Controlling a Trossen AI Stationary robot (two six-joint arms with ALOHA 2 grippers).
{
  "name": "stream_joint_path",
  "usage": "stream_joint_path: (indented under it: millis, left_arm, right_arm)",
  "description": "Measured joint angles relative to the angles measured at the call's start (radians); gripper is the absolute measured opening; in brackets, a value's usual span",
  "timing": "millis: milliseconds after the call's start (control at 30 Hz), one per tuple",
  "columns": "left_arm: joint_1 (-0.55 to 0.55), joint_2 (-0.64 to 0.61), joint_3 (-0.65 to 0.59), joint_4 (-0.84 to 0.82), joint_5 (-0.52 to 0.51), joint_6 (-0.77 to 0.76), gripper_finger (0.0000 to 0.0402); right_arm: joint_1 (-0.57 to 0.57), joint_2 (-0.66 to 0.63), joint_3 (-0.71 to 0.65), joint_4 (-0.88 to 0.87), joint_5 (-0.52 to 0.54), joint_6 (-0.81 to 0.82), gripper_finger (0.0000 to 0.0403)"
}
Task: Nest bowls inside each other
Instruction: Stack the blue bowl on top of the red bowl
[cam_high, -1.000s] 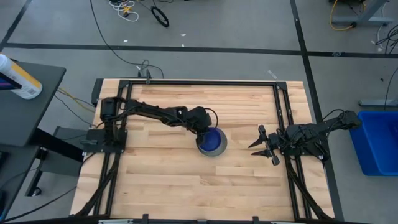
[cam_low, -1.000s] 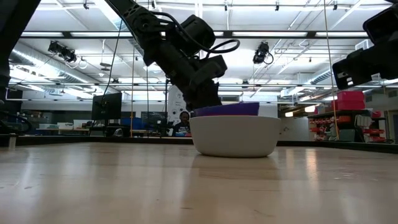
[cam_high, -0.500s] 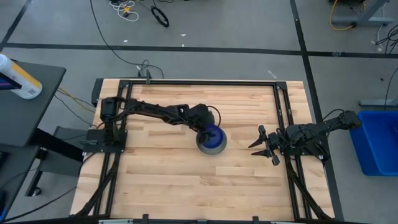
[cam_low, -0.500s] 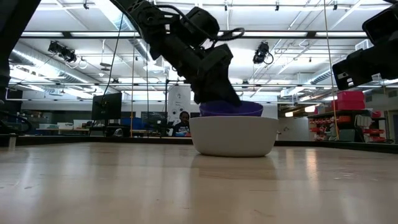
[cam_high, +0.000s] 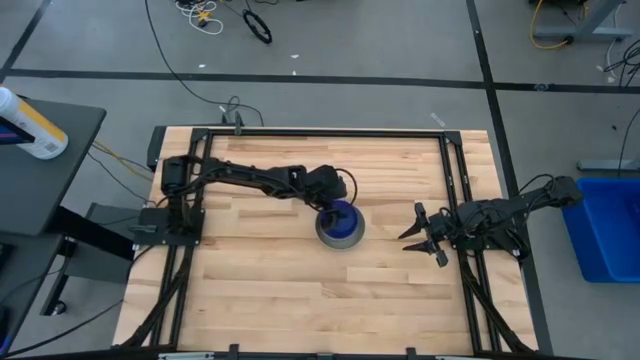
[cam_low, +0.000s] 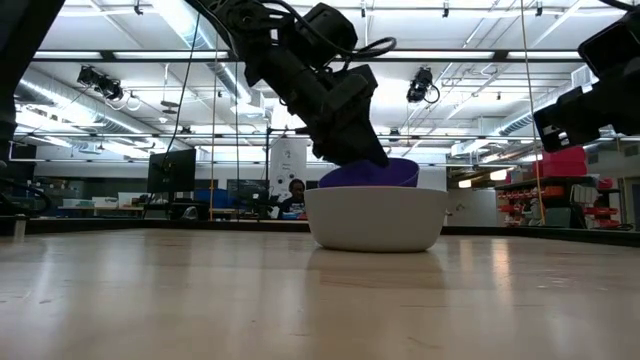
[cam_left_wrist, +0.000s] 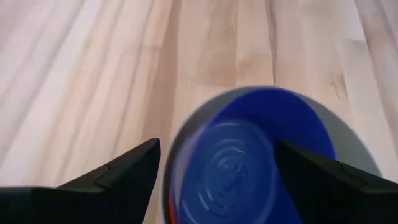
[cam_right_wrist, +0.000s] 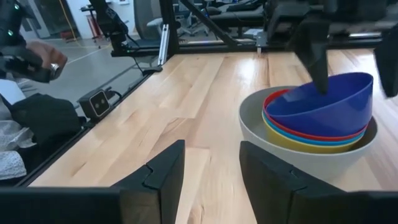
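Note:
A stack of bowls stands mid-table. The grey bowl (cam_high: 340, 238) rests on the wood and holds the yellow (cam_right_wrist: 298, 143), light blue and red (cam_right_wrist: 274, 98) bowls. The dark blue bowl (cam_right_wrist: 323, 99) lies tilted on top, its rim above the grey rim (cam_low: 378, 195). My left gripper (cam_high: 335, 208) hangs open just over it, slanting down from the table's left, with a finger (cam_right_wrist: 318, 59) on each side of the blue rim. My right gripper (cam_high: 412, 232) waits open at the table's right edge. My left gripper's open fingers stand on either side of the dark blue bowl's raised rim (cam_right_wrist: 336, 81). One fingertip (cam_right_wrist: 322, 84) shows right at that rim, but I cannot tell whether it touches. The bowl lies tilted in the red bowl.
Bare wood lies all around the stack. Black frame rails (cam_high: 455, 190) run along the table's sides. A blue bin (cam_high: 605, 225) stands on the floor to the right. A person (cam_low: 295, 190) sits far behind the table, and a person's hand (cam_right_wrist: 31, 62) shows beyond its edge.
My left gripper has opened and let go of the dark blue bowl, then risen a little and moved slightly toward the table's right. The bowl, held tilted in the stack before, still lies tilted.

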Motion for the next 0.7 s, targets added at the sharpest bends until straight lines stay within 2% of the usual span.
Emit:
stream_joint_path:
  millis: [233, 467, 600, 700]
  left_arm:
    - [0.003, -0.007, 0.000, 0.092, -0.078, 0.016, 0.0323]
    - [-0.001, -0.007, 0.000, 0.207, -0.096, -0.005, 0.0303]
    - [-0.016, -0.002, 0.000, 0.269, -0.118, -0.004, 0.0256]
    - [-0.032, 0.000, -0.001, 0.294, -0.127, 0.020, 0.0188]
  right_arm:
    - [0.000, 0.025, 0.000, -0.001, 0.000, 0.000, 0.0163]
    - [0.000, 0.032, 0.000, 0.000, 0.000, 0.000, 0.0162]
    - [0.000, 0.032, 0.000, 0.000, 0.000, 0.000, 0.0164]
    - [0.000, 0.032, 0.000, 0.000, 0.000, 0.000, 0.0165]
